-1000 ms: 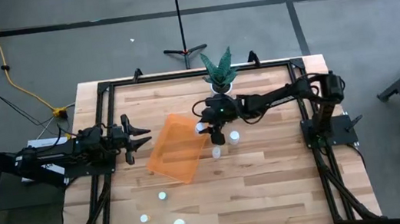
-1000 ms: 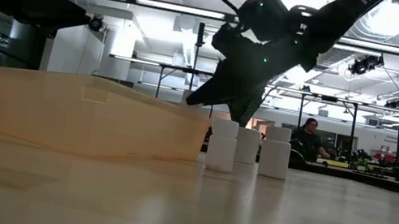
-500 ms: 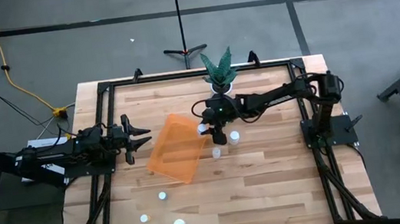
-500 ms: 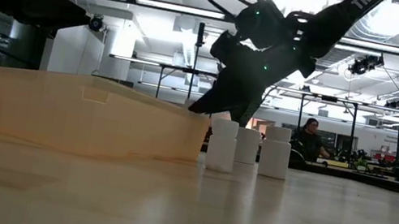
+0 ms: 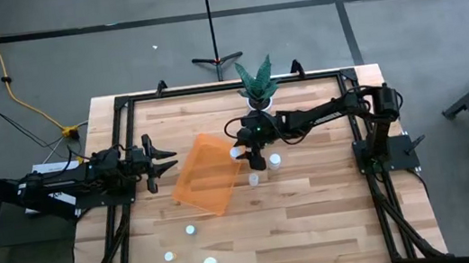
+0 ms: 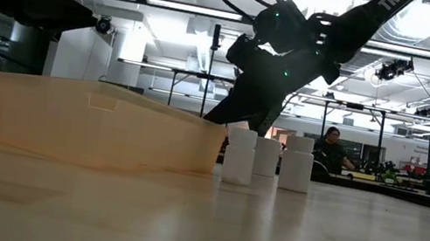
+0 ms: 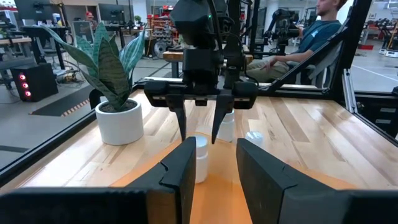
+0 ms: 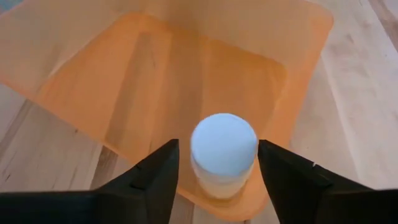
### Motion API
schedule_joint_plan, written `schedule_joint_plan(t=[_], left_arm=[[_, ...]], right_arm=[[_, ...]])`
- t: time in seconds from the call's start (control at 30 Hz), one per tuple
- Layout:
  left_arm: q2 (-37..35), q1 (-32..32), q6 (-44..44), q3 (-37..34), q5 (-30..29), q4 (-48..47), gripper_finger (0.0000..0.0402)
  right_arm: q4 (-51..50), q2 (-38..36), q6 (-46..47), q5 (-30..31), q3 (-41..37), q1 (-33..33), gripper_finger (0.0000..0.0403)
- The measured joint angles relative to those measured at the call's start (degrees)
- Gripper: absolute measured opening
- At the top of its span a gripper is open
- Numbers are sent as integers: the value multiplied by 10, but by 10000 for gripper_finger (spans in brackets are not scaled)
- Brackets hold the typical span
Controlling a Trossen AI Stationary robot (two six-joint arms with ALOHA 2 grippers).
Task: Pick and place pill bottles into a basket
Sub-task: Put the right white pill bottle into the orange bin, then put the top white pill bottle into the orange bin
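1. Right wrist view: the right gripper (image 8: 217, 168) has its jaws spread apart, one dark finger on each side of a white-capped pill bottle (image 8: 223, 152), with a gap between each finger and the bottle, so nothing is gripped.
2. That bottle stands upright inside the orange basket (image 8: 155, 81), near one of its rounded corners.
3. In the high view the right gripper (image 5: 252, 155) hangs over the basket's edge nearest the right arm, at the middle of the table (image 5: 316, 202).
4. Two more pill bottles (image 5: 274, 160) stand on the wood just beside that edge, outside the basket (image 5: 209, 176); three others (image 5: 190, 230) lie well apart from it toward the near side of the table.
5. The left gripper (image 5: 161, 162) waits with its jaws released, just beside the basket's opposite side, holding nothing.
6. A potted plant (image 5: 255, 81) stands at the far edge of the table, behind the right arm.
7. In the low view a seated person (image 6: 334, 149) shows in the room beyond the table.
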Motion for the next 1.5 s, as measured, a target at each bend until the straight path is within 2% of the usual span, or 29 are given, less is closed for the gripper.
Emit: schedule_joint_plan(t=[0.23,0.53,0.7,0.83,0.97,1.1,1.27,1.5], left_arm=[[0,0,0,0,0,0,150],[0,0,0,0,0,0,150],[0,0,0,0,-1,0,150],[0,0,0,0,-3,0,150],[0,0,0,0,-3,0,150],[0,0,0,0,-5,0,150],[0,0,0,0,-5,0,150],[0,0,0,0,-5,0,150]], right_arm=[[-15,-21,0,13,0,-7,214],[-189,-161,-11,8,-5,-30,214],[-216,-216,-11,5,-63,-14,214],[-199,-246,2,-7,-121,0,215],[-141,-262,17,-12,-168,21,215],[-111,-263,-9,17,-199,44,215],[-111,-260,-11,70,-211,57,215],[-122,-255,-4,55,-211,57,215]])
